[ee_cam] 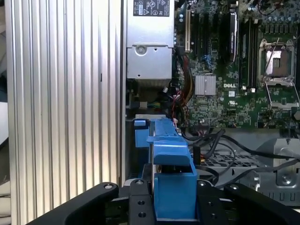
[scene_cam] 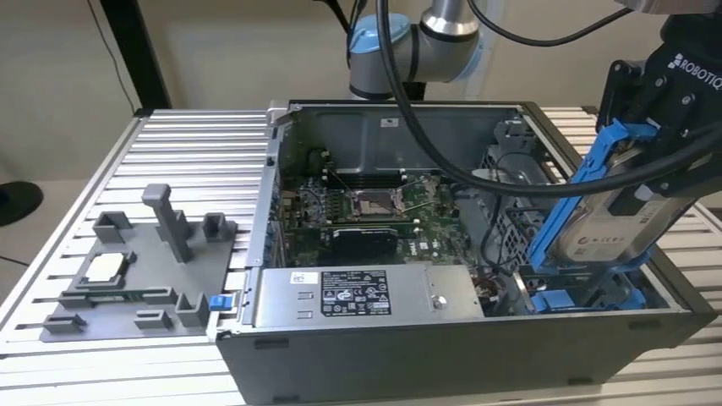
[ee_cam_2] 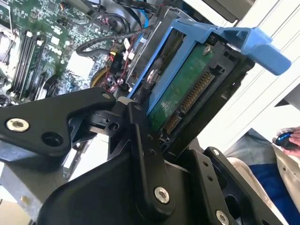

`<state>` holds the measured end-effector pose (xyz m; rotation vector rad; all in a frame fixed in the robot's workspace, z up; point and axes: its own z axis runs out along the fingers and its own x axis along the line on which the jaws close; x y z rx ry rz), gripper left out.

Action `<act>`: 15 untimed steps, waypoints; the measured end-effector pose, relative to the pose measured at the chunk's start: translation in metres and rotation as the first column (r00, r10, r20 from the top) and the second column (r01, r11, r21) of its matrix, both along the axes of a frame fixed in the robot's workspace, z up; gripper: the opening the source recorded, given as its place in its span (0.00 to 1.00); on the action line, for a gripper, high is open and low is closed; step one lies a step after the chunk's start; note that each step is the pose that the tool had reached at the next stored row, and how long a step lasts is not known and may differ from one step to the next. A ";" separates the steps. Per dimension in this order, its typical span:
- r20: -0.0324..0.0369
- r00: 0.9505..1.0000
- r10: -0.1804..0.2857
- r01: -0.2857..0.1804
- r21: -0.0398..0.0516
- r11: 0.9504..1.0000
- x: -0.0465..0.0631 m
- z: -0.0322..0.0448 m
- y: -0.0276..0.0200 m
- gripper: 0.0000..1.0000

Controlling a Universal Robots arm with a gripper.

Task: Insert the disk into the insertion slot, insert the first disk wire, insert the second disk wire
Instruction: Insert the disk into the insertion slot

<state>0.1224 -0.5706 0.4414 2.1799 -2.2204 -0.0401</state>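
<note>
My gripper (scene_cam: 658,165) is shut on the disk (scene_cam: 606,238), a silver-grey drive with a white label in a bright blue carrier. The disk hangs tilted, its lower end down at the insertion slot (scene_cam: 573,298), a perforated grey bay with blue rails at the open case's front corner on the exterior view's right. In the second wrist view the disk (ee_cam_2: 186,96) shows its green board and connector between the black fingers (ee_cam_2: 138,133). In the first wrist view the blue carrier (ee_cam: 171,180) sits between the fingers (ee_cam: 139,199), above the slot's blue rail (ee_cam: 140,136).
The open computer case (scene_cam: 451,355) holds a motherboard (scene_cam: 373,211) and a grey power supply box (scene_cam: 355,296) with a sticker. Black cables (scene_cam: 451,169) hang across the case. A grey fixture tray (scene_cam: 135,279) lies on the ribbed table (scene_cam: 192,144). A person's hand (ee_cam_2: 286,138) is nearby.
</note>
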 end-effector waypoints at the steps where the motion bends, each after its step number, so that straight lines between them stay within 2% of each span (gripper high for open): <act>1: 0.000 1.000 0.000 0.000 0.000 1.000 0.000 -0.0007 0.0000 0.00; 15: 0.000 1.000 0.000 0.000 0.000 1.000 0.000 -0.0080 -0.0001 0.00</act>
